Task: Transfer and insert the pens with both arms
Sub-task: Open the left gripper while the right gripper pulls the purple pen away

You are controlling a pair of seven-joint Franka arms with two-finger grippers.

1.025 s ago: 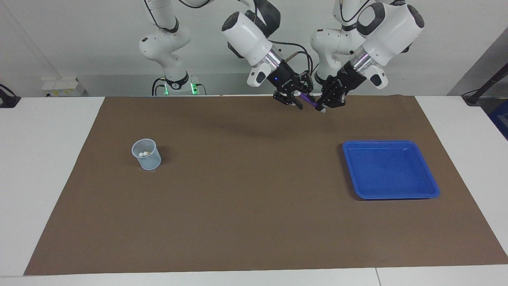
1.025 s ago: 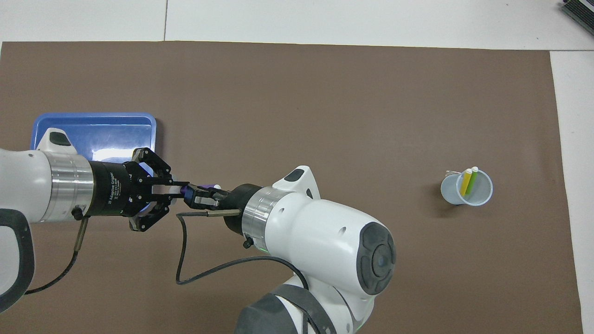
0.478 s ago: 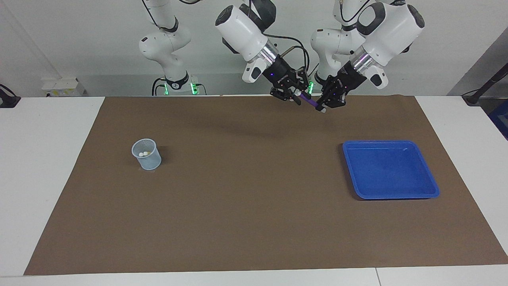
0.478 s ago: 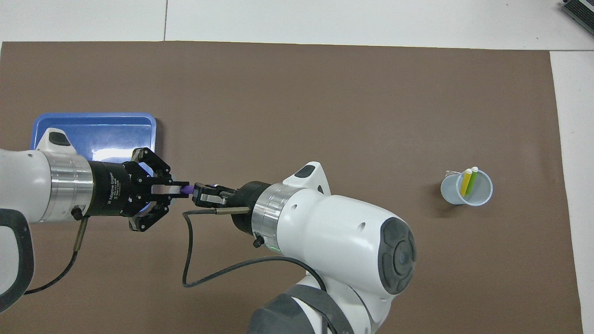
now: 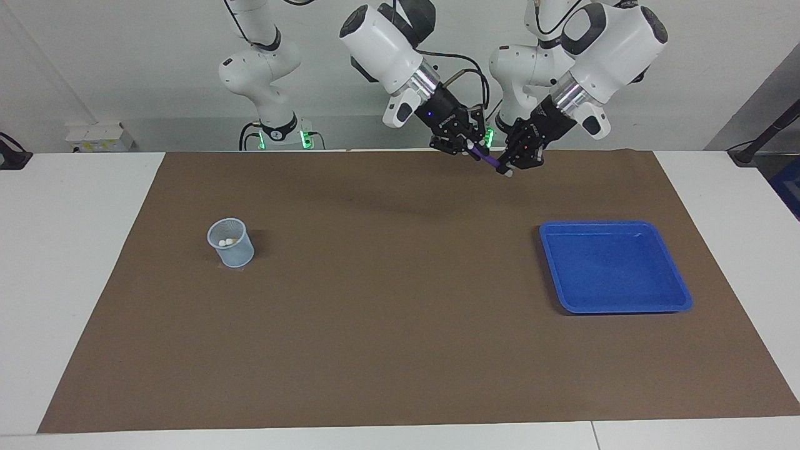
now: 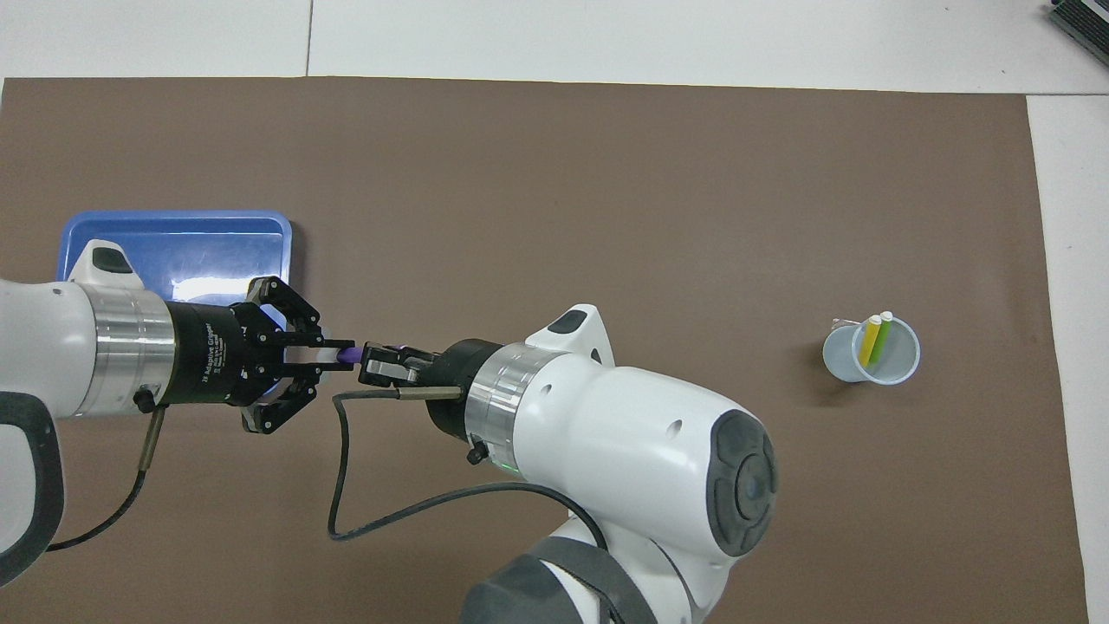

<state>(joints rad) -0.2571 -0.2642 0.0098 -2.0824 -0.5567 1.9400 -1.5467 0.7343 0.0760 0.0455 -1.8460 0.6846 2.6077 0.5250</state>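
Overhead, two pens (image 6: 875,340) stand in one cup (image 6: 872,351); one purple pen (image 6: 349,355) aloft.

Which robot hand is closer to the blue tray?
The left. The left gripper hangs in the air above the mat near the blue tray, holding the purple pen. The right gripper grips the pen's other end, toward the cup.
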